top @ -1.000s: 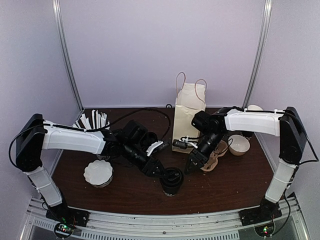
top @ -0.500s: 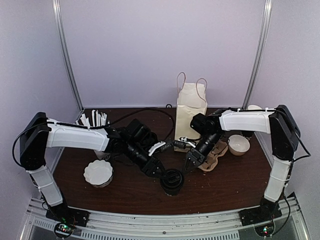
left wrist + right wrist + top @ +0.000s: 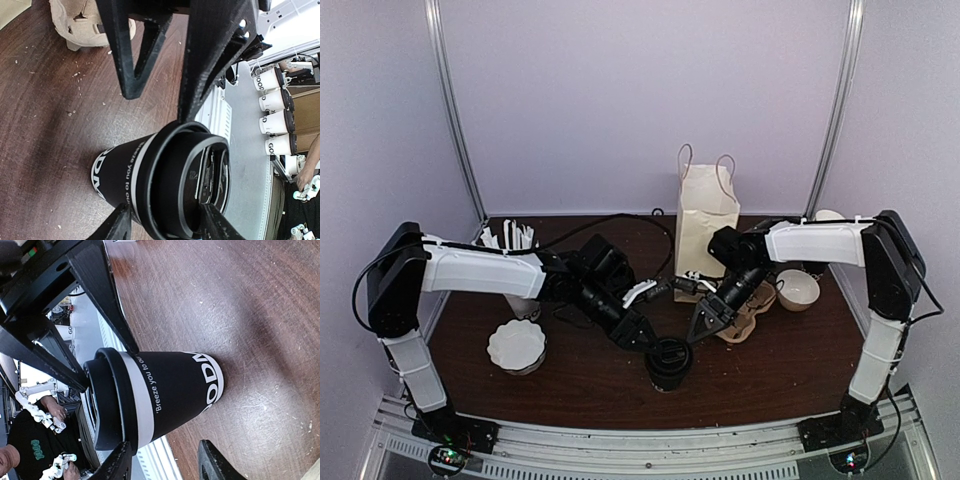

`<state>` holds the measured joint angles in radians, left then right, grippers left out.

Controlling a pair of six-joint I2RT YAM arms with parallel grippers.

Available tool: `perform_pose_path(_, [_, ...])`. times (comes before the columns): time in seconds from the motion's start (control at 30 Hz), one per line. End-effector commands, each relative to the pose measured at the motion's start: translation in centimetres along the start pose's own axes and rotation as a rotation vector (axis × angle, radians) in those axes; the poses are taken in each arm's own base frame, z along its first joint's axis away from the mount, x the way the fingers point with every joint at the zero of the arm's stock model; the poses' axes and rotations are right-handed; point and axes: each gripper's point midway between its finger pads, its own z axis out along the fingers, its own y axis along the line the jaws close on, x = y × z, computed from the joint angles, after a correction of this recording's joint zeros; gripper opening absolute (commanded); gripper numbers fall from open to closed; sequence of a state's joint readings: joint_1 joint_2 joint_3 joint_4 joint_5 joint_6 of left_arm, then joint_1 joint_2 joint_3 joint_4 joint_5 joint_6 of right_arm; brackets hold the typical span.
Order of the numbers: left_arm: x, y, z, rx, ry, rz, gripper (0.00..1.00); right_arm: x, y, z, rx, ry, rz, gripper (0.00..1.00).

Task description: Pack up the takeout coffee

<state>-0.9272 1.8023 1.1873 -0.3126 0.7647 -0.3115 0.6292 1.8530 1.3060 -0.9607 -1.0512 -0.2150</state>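
Observation:
The takeout coffee [image 3: 668,362], a dark cup with a black domed lid, stands upright near the table's front middle. It shows in the left wrist view [image 3: 150,175] and the right wrist view [image 3: 165,385]. My left gripper [image 3: 642,338] is open just left of the cup, its tips [image 3: 165,225] level with the lid on either side, not closed on it. My right gripper [image 3: 703,325] is open just right of and behind the cup, one tip at the lid's rim. The tan paper bag [image 3: 705,225] stands upright behind, mouth open.
A cardboard cup carrier [image 3: 745,310] lies right of the bag, under the right arm. A white bowl [image 3: 798,288] sits at the right. A stack of white bowls [image 3: 516,345] is at front left. A cup of straws [image 3: 510,240] is at back left.
My left gripper has edged right, closer to the cup. The paper bag has shifted slightly right. The cup has shifted slightly right.

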Motion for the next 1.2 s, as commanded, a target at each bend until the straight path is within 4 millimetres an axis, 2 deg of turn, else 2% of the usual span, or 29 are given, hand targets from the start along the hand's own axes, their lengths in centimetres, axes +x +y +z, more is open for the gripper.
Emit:
perform_pose_path(0.0, [1.8, 3.0, 0.9, -0.102, 0.044, -0.036, 0.50, 0.2, 0.7, 0.1, -0.029, -0.011, -0.007, 0.46])
perform_pose_path(0.27, [2.2, 4.2, 1.0, -0.146, 0.058, -0.068, 0.49, 1.0, 1.0, 0.2, -0.054, -0.008, -0.002, 0.45])
perform_pose_path(0.47, [2.0, 3.5, 0.9, -0.112, 0.049, -0.056, 0.49, 0.4, 1.4, -1.4, -0.039, -0.068, -0.009, 0.55])
perform_pose_path(0.6, [1.4, 3.0, 0.8, -0.091, 0.030, -0.059, 0.48, 1.0, 1.5, -1.6, -0.027, -0.090, -0.005, 0.58])
perform_pose_path(0.77, [1.6, 3.1, 0.8, -0.101, 0.029, -0.066, 0.47, 1.8, 1.0, -1.1, -0.028, -0.082, 0.013, 0.57])
perform_pose_path(1.17, [2.0, 3.5, 0.9, -0.111, 0.034, -0.079, 0.47, 1.8, 0.6, 0.6, -0.073, -0.033, 0.034, 0.51])
